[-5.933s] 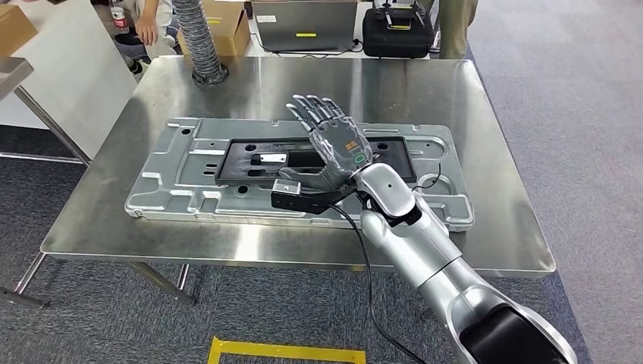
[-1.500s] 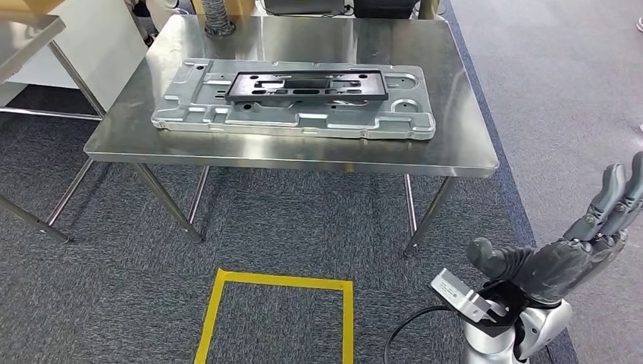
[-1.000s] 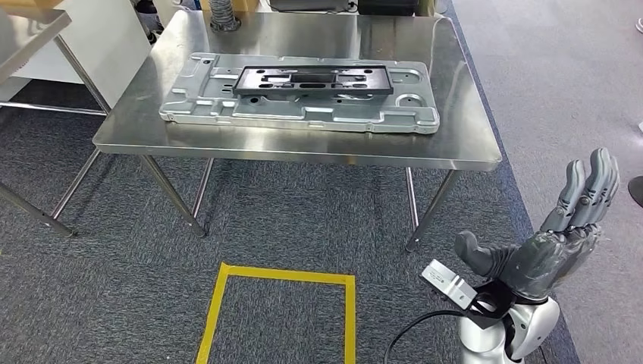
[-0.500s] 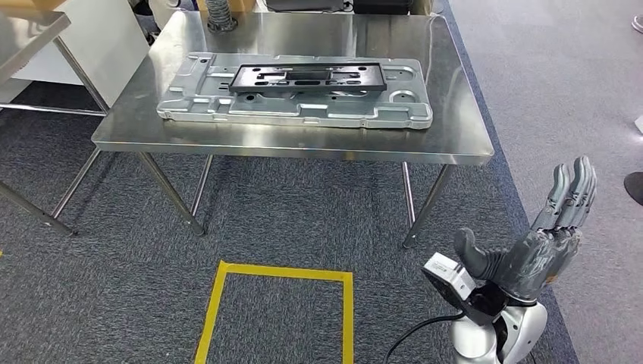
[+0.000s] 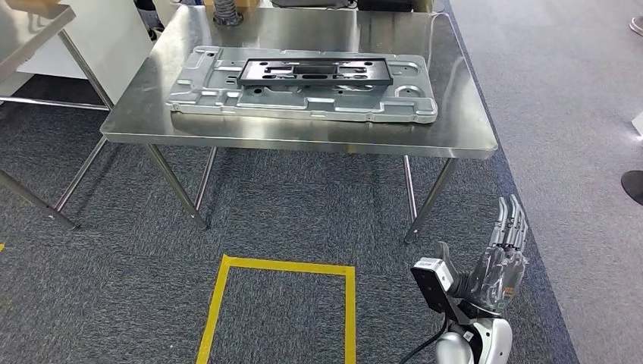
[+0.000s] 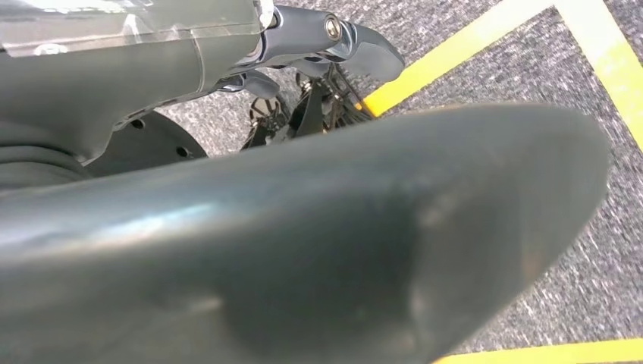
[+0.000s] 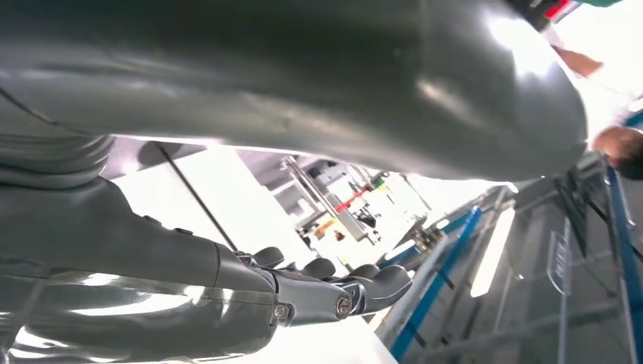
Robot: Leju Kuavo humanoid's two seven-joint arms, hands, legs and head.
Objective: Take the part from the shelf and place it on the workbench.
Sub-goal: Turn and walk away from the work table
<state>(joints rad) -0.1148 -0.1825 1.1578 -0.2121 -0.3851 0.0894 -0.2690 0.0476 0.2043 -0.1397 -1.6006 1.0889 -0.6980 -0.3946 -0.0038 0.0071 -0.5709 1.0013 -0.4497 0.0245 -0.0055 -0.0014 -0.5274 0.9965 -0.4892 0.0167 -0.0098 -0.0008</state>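
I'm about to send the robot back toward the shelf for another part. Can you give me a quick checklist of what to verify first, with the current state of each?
1. Black part lies on the grey metal panel on the workbench: ok.
2. Right hand holds nothing, fingers apart: ok.
3. Right hand is away from the workbench, low beside it: ok.
4. Left hand free: ok.
5. Yellow floor marking free of objects: ok.
6. Path to the shelf: cannot tell.

The thumb (image 6: 303, 250) hides most of the left hand's (image 6: 136, 68) fingers (image 6: 356, 49), apparently empty.
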